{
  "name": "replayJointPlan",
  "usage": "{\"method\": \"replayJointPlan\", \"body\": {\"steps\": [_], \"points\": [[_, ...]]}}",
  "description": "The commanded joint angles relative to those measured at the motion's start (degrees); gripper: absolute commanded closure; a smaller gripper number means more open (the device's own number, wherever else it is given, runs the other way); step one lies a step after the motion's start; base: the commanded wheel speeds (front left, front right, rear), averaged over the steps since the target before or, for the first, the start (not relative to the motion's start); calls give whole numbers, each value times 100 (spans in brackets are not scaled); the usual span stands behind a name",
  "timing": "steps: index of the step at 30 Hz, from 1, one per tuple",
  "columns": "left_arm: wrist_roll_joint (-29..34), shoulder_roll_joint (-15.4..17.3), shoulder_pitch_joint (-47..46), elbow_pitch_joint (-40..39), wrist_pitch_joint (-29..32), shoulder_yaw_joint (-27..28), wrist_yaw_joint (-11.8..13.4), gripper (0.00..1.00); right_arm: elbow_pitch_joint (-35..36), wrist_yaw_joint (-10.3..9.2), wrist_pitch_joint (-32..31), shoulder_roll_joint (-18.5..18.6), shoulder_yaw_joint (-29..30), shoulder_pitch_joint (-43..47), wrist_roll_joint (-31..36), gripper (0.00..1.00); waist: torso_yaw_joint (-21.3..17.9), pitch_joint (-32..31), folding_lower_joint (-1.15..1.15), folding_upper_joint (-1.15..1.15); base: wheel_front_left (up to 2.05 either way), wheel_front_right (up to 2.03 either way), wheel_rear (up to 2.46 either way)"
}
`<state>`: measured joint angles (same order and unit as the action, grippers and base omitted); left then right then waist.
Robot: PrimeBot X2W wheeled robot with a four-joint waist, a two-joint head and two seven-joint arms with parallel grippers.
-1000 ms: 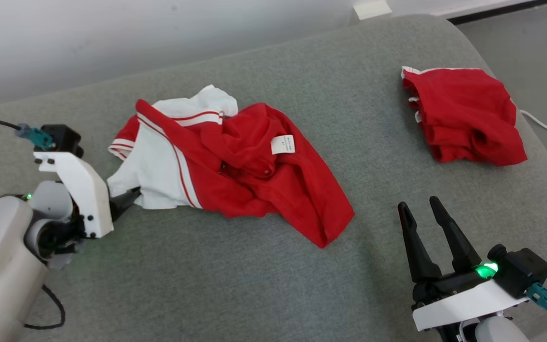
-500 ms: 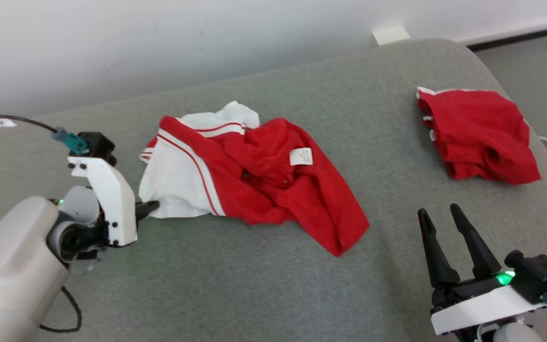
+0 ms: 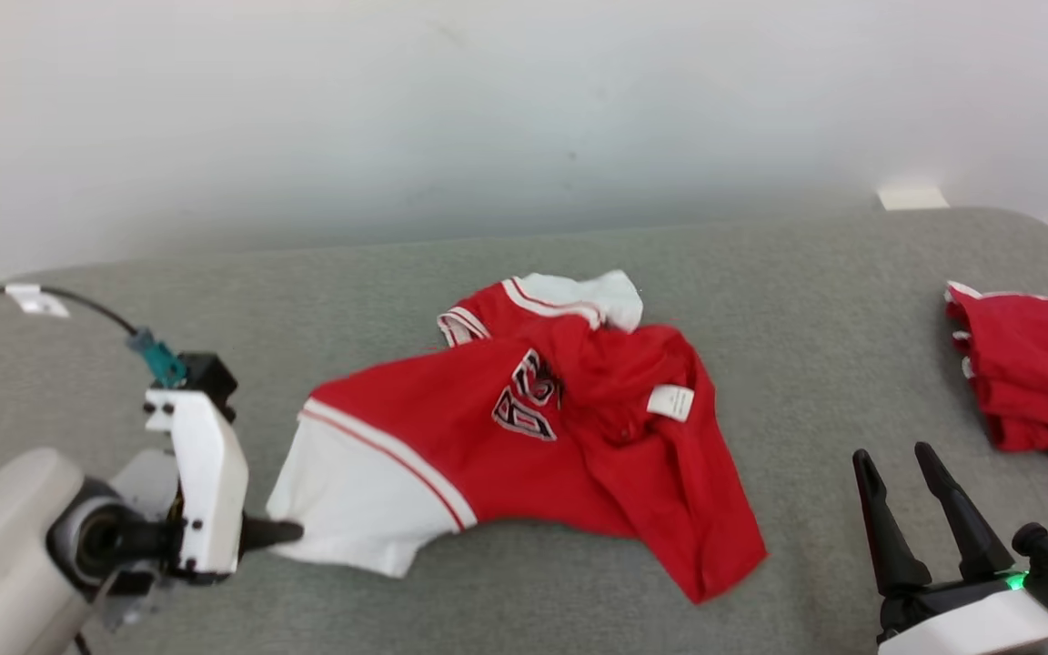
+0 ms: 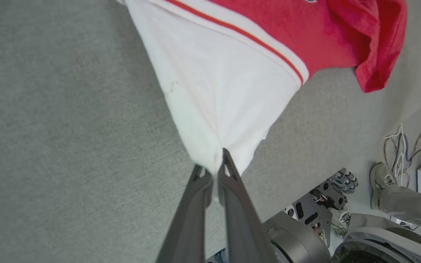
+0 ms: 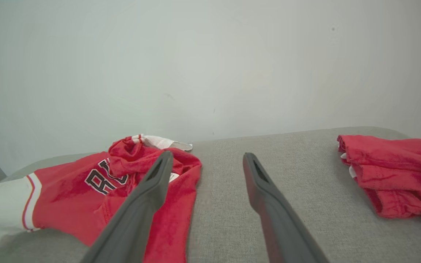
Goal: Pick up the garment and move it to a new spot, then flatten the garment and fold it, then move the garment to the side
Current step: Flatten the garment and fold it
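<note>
Garment [image 3: 524, 437] lying crumpled on the grey cushion [image 3: 760, 300], well left of the red pile [image 3: 1033, 391]; white hem corner being pinched in the left claw [image 3: 292, 531], apparently for dragging. Right claw [image 3: 894, 455] hovering spread, empty, nearer that pile.

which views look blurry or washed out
Head view: wall and far couch edge smeared, jersey sharper. Left wrist view: white cloth nearly blown out near the left fingers. Right wrist view: right fingers soft, light even.
</note>
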<state>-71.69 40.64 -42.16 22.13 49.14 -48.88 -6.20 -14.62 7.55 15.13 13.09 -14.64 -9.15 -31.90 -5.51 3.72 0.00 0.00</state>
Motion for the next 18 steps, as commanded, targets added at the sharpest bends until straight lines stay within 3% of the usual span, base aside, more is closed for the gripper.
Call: {"method": "replayJointPlan", "body": {"steps": [1,7,8,10,18], "points": [[-112,126,237,-181,49,18,101,100,-14,-12,-1,86,46,112,-42,0,235,-206,0,0,0,0,0],[-423,432,1037,-803,-224,129,471,100,-34,-12,-2,138,102,235,-40,0,358,-282,0,0,0,0,0],[-420,429,1156,-829,-354,144,497,60,-52,-12,-3,133,71,247,-42,0,363,-292,0,0,0,0,0],[-390,360,1383,-794,-635,152,501,0,-81,-13,-20,118,6,254,-49,0,372,-321,0,0,0,0,0],[47,225,1631,-593,-1697,230,316,0,-125,-12,-75,151,-198,217,-30,0,407,-384,0,0,0,0,0]]}}
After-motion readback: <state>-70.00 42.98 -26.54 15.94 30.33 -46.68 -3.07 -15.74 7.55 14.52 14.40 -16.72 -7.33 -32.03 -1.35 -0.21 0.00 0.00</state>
